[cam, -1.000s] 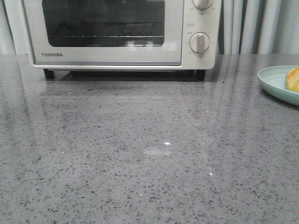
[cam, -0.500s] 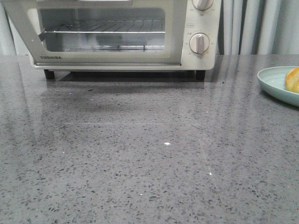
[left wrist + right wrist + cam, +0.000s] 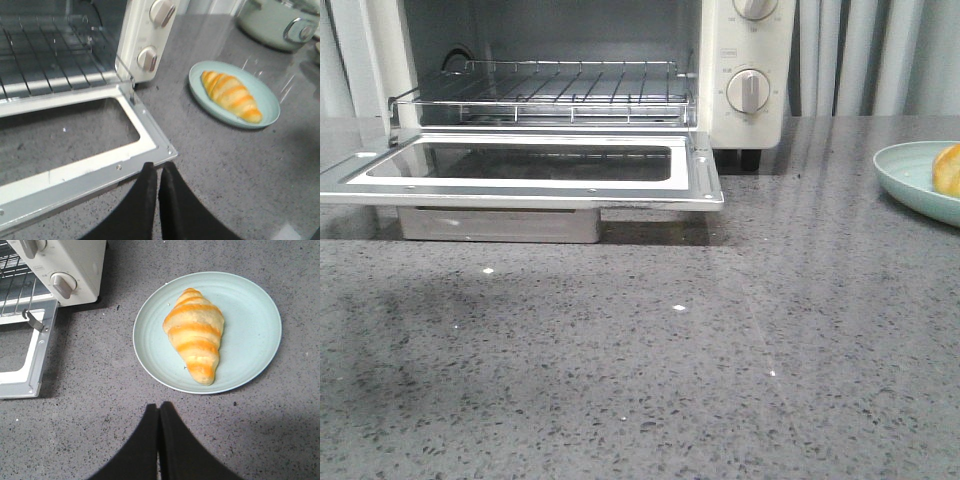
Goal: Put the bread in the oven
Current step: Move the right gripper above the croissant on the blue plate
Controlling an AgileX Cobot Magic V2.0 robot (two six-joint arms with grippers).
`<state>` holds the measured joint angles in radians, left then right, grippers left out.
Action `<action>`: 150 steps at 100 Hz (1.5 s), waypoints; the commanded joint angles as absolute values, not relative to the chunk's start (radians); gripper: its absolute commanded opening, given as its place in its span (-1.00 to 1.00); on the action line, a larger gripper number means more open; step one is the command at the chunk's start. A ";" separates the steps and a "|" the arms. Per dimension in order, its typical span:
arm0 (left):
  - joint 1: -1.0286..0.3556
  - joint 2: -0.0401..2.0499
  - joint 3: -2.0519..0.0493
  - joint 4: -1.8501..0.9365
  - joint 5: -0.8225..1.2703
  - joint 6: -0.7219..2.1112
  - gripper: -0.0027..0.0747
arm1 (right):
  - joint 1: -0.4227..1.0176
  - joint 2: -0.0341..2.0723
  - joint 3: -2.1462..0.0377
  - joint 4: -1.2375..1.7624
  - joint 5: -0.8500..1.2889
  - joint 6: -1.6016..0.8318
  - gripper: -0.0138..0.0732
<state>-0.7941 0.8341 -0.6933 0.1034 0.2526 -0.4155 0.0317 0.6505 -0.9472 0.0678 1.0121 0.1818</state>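
Note:
The cream-white oven (image 3: 740, 60) stands at the back of the table with its glass door (image 3: 530, 170) dropped flat open and the wire rack (image 3: 550, 90) bare inside. It also shows in the left wrist view (image 3: 145, 30) and right wrist view (image 3: 70, 265). The golden striped bread (image 3: 195, 335) lies on a pale green plate (image 3: 250, 305) to the oven's right; it also shows in the left wrist view (image 3: 232, 95) and at the front view's right edge (image 3: 948, 170). My left gripper (image 3: 157, 169) is shut and empty, above the door's front right corner. My right gripper (image 3: 159, 409) is shut and empty, above the table just short of the plate.
A pale green pot with a metal handle (image 3: 280, 20) stands beyond the plate. Grey speckled countertop (image 3: 640, 380) stretches in front of the oven. The open door overhangs the table with a metal tray edge (image 3: 500, 225) beneath it. Curtains hang behind.
The oven door has swung from closed to fully open and flat, exposing the wire rack. The plate and bread have not moved.

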 commanded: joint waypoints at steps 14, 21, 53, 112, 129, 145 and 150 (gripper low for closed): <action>-0.784 0.589 -0.723 0.188 0.288 -0.427 -0.99 | 0.031 0.769 -1.047 0.070 1.006 0.125 -0.50; -0.759 0.527 -0.738 0.221 0.353 -0.430 -0.99 | 0.031 0.819 -1.080 0.070 1.014 0.120 -0.17; -0.606 0.382 -0.793 0.281 0.526 -0.431 -0.99 | 0.031 1.087 -1.241 0.070 1.017 0.101 0.46; -0.590 0.353 -0.793 0.271 0.570 -0.431 -0.99 | 0.031 1.449 -1.355 -0.089 1.016 0.101 0.46; -0.590 0.353 -0.793 0.271 0.570 -0.431 -0.99 | 0.031 1.489 -1.355 -0.093 0.974 0.101 0.46; -0.590 0.353 -0.793 0.271 0.570 -0.431 -0.99 | 0.031 1.524 -1.355 -0.095 0.954 0.101 0.46; -0.590 0.353 -0.793 0.270 0.570 -0.431 -0.99 | 0.031 1.535 -1.355 -0.095 0.954 0.101 0.46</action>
